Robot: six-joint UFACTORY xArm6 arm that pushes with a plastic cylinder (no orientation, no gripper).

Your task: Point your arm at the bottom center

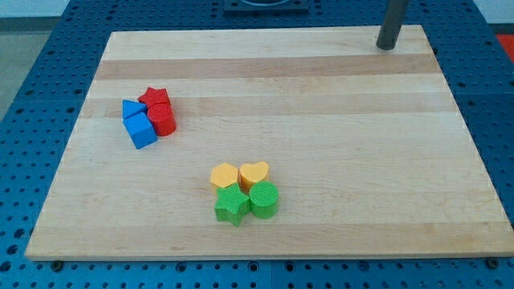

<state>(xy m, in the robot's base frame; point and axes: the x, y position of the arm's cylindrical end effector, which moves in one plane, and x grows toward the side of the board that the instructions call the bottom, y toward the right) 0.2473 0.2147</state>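
Note:
My tip (387, 46) is the lower end of a dark rod at the view's top right, resting on the wooden board (337, 160) near its top edge. It is far from all the blocks. A cluster at the view's left holds a red star (153, 97), a red cylinder (163, 119), a blue triangle-like block (132, 108) and a blue cube (142, 130), all touching. A second cluster at the bottom centre holds a yellow hexagon-like block (224, 176), a yellow heart (254, 173), a green star (231, 205) and a green cylinder (263, 199).
The board lies on a blue perforated table (40, 72). A dark mount (265, 5) shows at the view's top edge.

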